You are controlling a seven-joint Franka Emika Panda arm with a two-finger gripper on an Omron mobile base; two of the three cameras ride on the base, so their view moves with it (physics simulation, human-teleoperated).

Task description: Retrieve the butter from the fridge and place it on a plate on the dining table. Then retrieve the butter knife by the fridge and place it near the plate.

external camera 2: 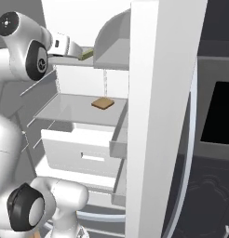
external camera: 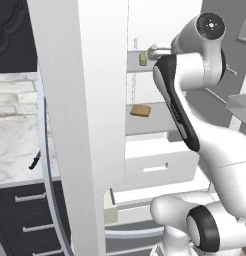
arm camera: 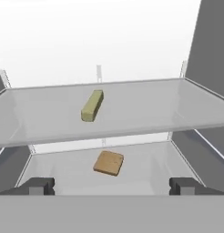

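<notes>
Inside the fridge (external camera: pixel 95 125), the left base view shows butter (external camera: pixel 143 59) on the upper shelf (external camera: pixel 140 70); the hand view shows the end effector (arm camera: pixel 112 185) spread wide short of it, so reaching forward comes next.

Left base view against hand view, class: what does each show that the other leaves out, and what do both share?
Left base view alone: the butter knife, lying on a marble counter beside the fridge, and dark drawers below it. Hand view alone: the gripper, jaws wide open with nothing between them, pointed into the fridge. Both: the butter on the upper shelf and a brown slab on the shelf beneath.
</notes>
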